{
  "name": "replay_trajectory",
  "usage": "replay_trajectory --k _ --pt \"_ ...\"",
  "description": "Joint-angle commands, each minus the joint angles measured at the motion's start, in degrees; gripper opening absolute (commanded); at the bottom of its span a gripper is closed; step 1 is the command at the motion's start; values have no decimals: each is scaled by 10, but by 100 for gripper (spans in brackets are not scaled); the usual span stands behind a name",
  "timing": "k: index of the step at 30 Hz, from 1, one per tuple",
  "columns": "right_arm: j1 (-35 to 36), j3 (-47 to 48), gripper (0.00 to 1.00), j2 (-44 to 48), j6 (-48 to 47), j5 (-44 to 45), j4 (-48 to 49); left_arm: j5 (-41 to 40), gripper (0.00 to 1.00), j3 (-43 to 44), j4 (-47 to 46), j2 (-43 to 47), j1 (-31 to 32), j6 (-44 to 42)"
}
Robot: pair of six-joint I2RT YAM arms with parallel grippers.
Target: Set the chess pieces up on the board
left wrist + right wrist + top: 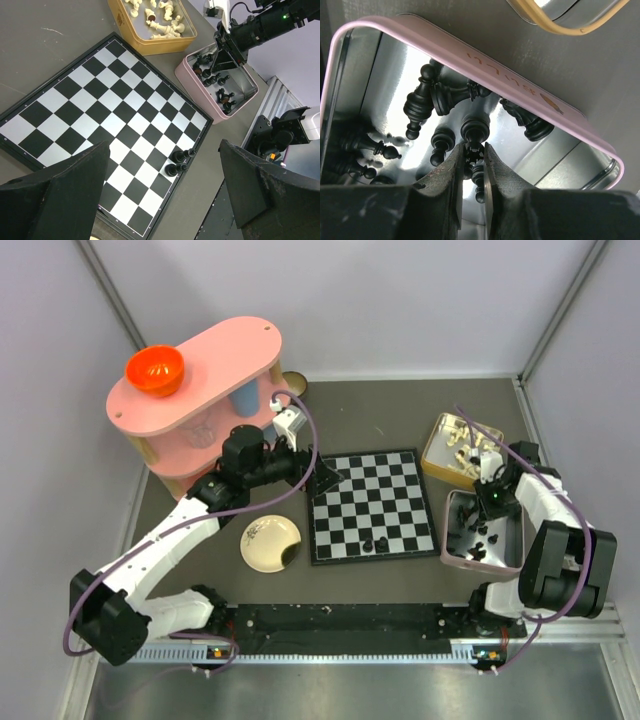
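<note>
On a dark desk (380, 410), two robot arms work either side of a black-and-white board (372, 505). The left arm reaches over the board's far left corner, its left gripper (326, 480) spread wide and carrying nothing, seemingly parked there while its partner fetches. Just right of the board sits a pink tin (446, 535), the store of black pieces (420, 107). Behind it, a yellow tin (432, 455) holds the cream pieces (162, 15) separately. The right gripper (472, 165) points down into the pink tin. Most of the black pieces lie tipped in a loose heap on the tin's shiny floor. Only a standing pair (179, 162) is on the board, near its front edge, so the job looks barely begun. The right gripper's fingers are pinched on the notched top of one black piece (474, 150) in the heap. A hold that near the head would likely let it be lifted clear of its neighbours and set upright on a square.
</note>
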State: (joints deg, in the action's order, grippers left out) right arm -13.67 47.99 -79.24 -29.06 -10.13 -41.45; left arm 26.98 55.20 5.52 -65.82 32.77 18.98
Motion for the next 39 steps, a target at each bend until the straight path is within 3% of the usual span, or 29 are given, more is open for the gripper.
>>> replay_trajectory --k 1,11,21,29,39 --pt "-5 -4 9 29 -12 -5 7 -4 96 -1 -32 17 3 1" --pt "0 64 8 135 -70 -35 -112 -16 95 -14 -29 30 3 -3" --pt "126 93 9 179 -69 -155 -173 -32 96 -11 -6 42 2 -24" --pt "260 59 9 156 -85 -147 -163 -75 96 -29 4 78 2 -24" --pt "328 -10 10 141 -68 -107 -112 -118 96 -60 13 122 2 -13"
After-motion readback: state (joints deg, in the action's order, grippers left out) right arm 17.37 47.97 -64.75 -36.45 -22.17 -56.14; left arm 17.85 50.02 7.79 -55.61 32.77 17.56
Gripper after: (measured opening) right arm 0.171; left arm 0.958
